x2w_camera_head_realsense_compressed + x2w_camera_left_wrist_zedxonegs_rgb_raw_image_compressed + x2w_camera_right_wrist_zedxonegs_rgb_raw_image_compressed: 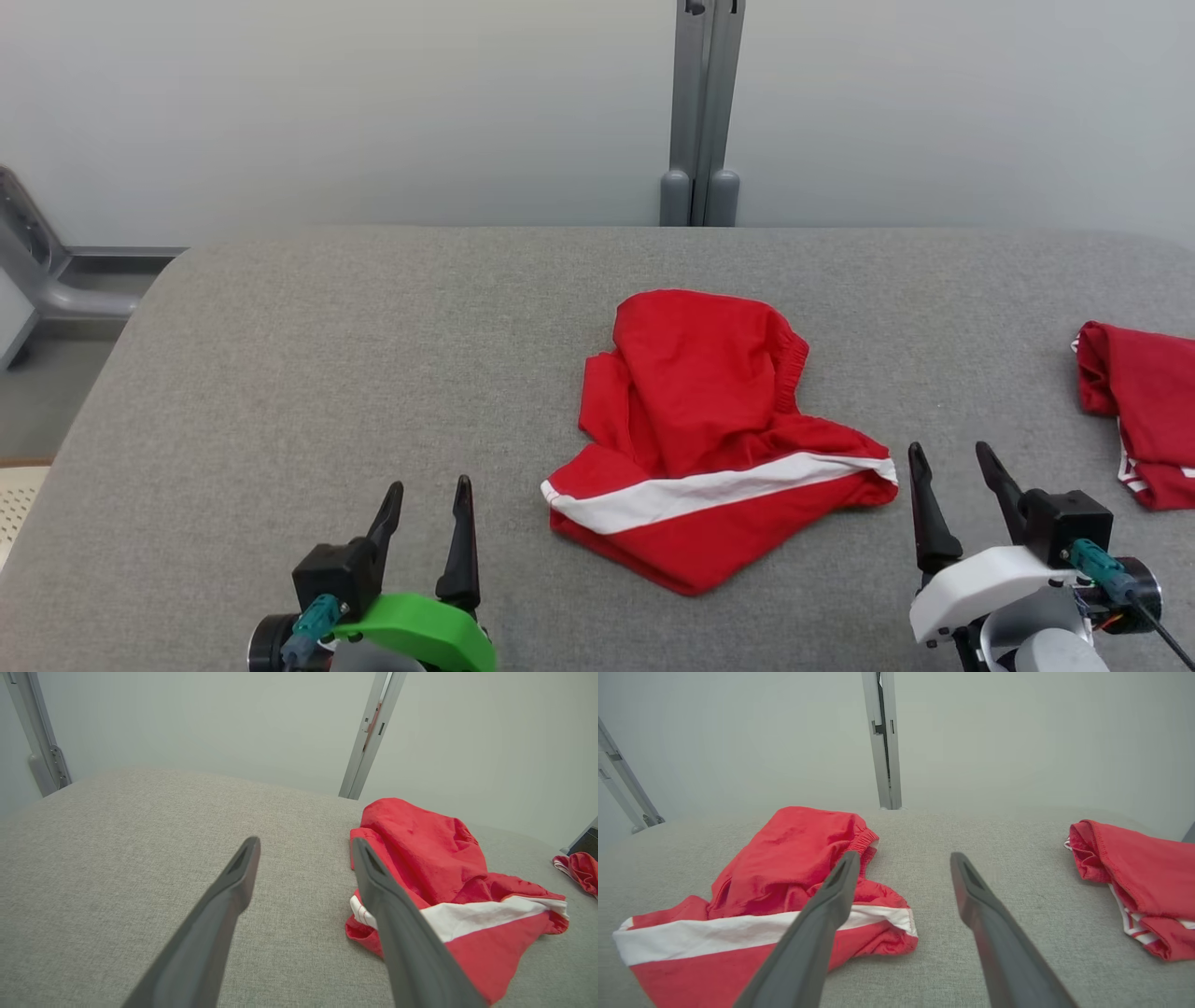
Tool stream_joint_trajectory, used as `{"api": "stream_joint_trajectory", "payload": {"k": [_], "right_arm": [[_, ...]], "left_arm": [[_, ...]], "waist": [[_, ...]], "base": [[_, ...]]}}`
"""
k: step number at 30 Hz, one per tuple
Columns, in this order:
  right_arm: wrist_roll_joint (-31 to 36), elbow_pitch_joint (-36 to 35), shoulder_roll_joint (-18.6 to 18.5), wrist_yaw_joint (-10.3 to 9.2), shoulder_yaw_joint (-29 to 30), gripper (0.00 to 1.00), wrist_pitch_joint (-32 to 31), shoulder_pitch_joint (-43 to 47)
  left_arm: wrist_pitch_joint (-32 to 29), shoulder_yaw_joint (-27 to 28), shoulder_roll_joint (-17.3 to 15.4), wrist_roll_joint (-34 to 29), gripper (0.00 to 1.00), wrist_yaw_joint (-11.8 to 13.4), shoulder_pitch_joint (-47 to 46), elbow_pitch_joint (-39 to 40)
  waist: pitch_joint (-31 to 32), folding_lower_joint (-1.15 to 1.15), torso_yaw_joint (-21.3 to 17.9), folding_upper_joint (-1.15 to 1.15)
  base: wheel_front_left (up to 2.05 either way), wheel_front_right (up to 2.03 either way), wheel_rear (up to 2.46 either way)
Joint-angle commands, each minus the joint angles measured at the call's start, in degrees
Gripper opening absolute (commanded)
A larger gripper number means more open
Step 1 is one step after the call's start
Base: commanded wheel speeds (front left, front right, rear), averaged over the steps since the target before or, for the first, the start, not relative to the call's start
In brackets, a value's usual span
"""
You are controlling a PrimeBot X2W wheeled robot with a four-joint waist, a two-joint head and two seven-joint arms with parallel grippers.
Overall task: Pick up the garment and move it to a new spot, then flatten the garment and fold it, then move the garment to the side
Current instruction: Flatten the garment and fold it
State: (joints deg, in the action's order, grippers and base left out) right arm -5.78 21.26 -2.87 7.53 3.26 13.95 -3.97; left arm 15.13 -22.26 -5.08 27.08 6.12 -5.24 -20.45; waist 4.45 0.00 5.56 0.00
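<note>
**Ana:** From the head view, the left claw and the right claw are both wide and hold nothing. The red garment lies bunched on the tabletop between them, nearer the right one.

**Ben:** In the left wrist view it sits ahead and to the right of that claw. A pinch there could catch two layers.

**Ana:** In the right wrist view it's to the claw's left. The other red cloth is off to the right. I think it might grab the wrong one.

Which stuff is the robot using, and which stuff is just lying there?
For the job:
crumpled red garment with white stripe
left gripper, open
right gripper, open
grey padded table

Just lying about:
other red garment at the right edge, probably
grey post behind the table
</note>
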Motion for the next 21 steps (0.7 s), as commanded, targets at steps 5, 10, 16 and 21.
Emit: {"api": "stream_joint_trajectory", "payload": {"k": [5, 10, 16, 21], "right_arm": [[-1.0, -3.5, -0.1, -0.09, -0.6, 1.00, -1.6, 2.5], [-0.8, -5.4, -0.1, -0.09, -1.0, 1.00, -2.5, 3.3], [-0.7, -6.7, -0.1, -0.09, -1.0, 1.00, -3.2, 3.9], [-0.8, -7.2, -0.1, -0.09, -1.2, 1.00, -3.8, 4.3]], "left_arm": [[0.0, 1.3, 0.2, -1.3, 1.00, 0.3, 1.5, 0.2], [0.0, 1.8, 0.4, -1.7, 1.00, 0.3, 1.9, 0.5], [0.0, 1.9, 0.7, -2.2, 1.00, -0.1, 2.0, 0.3], [-0.9, 0.2, 0.3, -3.0, 1.00, -1.3, 0.5, -2.2]], "waist": [[1.1, 0.00, -0.5, 0.00], [0.9, 0.00, -0.5, 0.00], [0.6, 0.00, -0.6, 0.00], [0.1, 0.00, -0.6, 0.00]], "base": [[0.00, 0.00, 0.00], [0.00, 0.00, 0.00], [0.00, 0.00, 0.00], [0.00, 0.00, 0.00]]}}
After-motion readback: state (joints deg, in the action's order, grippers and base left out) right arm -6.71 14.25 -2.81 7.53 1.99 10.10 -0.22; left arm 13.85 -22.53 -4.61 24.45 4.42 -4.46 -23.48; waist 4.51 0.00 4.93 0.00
